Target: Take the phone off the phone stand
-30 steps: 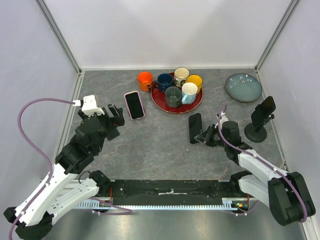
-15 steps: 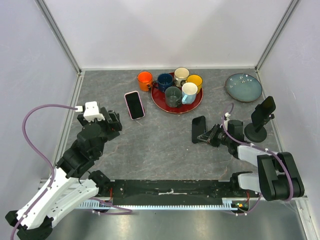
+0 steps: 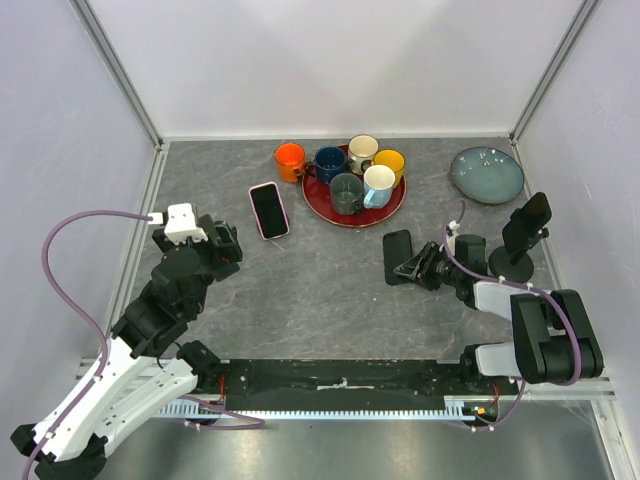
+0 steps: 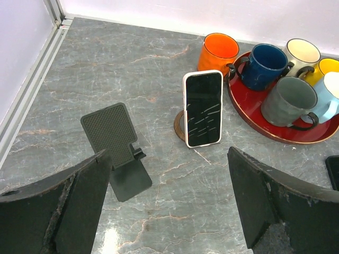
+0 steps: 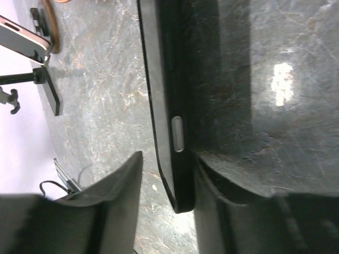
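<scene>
**Status.** The black phone (image 3: 397, 257) is off the post stand (image 3: 520, 245), whose cradle looks bare. It lies low on the bench (image 3: 320, 290), between that stand and the red tray (image 3: 345, 221), with one end inside the right claw (image 3: 408, 268). In the right wrist view the lower finger (image 5: 238, 211) touches the phone, while a strip of bench shows between the upper finger (image 5: 100, 206) and the phone. The jaws therefore appear parted, not clamped. The left claw (image 4: 169, 211) is spread wide with nothing in it, well apart on the other side.

**Hazards.**
- The lower finger appears to sit under the phone's end. A careless withdrawal could drag the phone along or let it slap flat.
- The bench is glossy, so a nudged phone may skid toward the tray and its mugs (image 3: 347, 192).
- The right wrist and its cable lie just beside the post stand's base. A wide retreat could snag and topple the stand.

**Surface and room.** The bench is grey, marble-patterned and polished, and glare is visible in the right wrist view. Pale walls enclose it on three sides, with metal posts at the far corners. Also present are a pink-cased phone (image 4: 203, 108) propped on a ring, an empty folding stand (image 4: 114, 140) and a blue-grey plate (image 3: 487, 174).
</scene>
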